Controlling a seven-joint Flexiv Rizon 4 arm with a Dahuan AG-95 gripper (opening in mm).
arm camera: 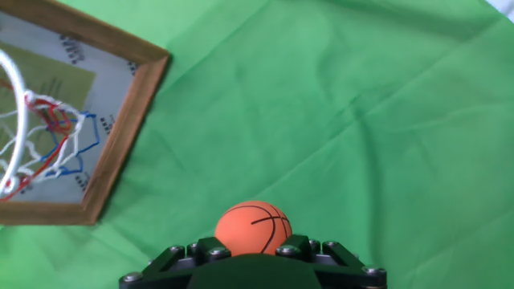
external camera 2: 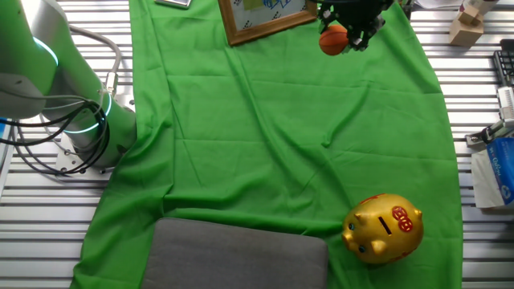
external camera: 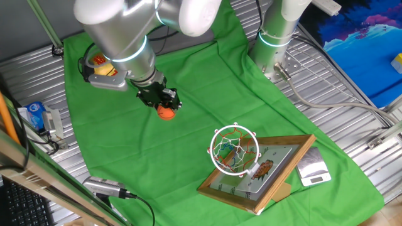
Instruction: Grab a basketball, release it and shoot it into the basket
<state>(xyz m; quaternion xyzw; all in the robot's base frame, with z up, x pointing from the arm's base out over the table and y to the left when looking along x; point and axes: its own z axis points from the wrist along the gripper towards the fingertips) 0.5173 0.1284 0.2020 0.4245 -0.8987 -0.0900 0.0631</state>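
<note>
The small orange basketball [external camera: 166, 112] hangs above the green cloth, held between the black fingers of my gripper [external camera: 162, 102], which is shut on it. The other fixed view shows the same ball [external camera 2: 333, 39] under the gripper [external camera 2: 347, 30] at the top edge, next to the backboard. In the hand view the ball [arm camera: 253, 228] sits just beyond the jaws at the bottom. The basket [external camera: 235, 149], a white ring with a red-and-white net, stands on a wooden-framed backboard [external camera: 276, 169], right of and nearer than the ball. The hand view has its net [arm camera: 40, 144] at far left.
A green cloth [external camera: 188, 138] covers the metal table. A gold piggy bank [external camera 2: 383, 228] sits near the cloth's edge, beside a grey pad [external camera 2: 237, 255]. A second arm's base [external camera: 276, 37] stands at the back. A small scale [external camera: 313, 169] lies on the cloth, cables and a box [external camera: 39, 117] off it.
</note>
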